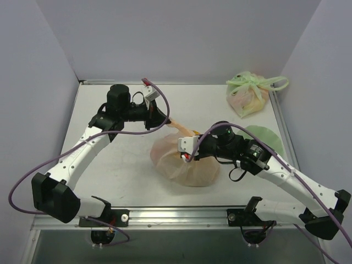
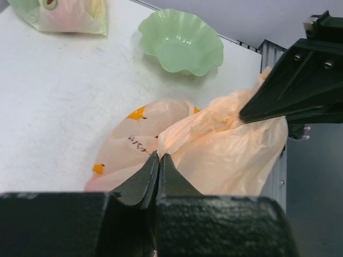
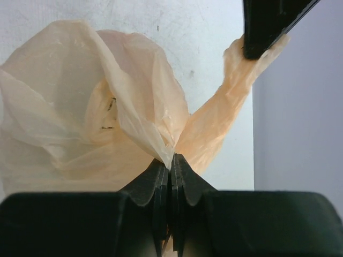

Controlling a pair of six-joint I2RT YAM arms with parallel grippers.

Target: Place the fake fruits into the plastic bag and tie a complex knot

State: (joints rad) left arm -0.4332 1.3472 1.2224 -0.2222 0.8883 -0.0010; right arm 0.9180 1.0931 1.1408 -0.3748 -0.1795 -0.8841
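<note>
The peach plastic bag (image 1: 184, 168) printed with small yellow bananas lies bulging at mid-table. My left gripper (image 1: 166, 119) is shut on a stretched strip of its film, pulled up and back-left; in the left wrist view (image 2: 159, 156) the jaws pinch the peach film (image 2: 214, 144). My right gripper (image 1: 186, 155) is shut on another fold of the bag at its top; in the right wrist view (image 3: 171, 158) the film (image 3: 134, 101) runs into the closed jaws. The fake fruits are hidden by the film. No knot shows.
A pale green bag with tied green handles (image 1: 250, 93) sits at the back right, also in the left wrist view (image 2: 59, 13). A scalloped green bowl (image 2: 182, 43) stands right of the peach bag, partly behind the right arm (image 1: 267, 137). Walls enclose the table.
</note>
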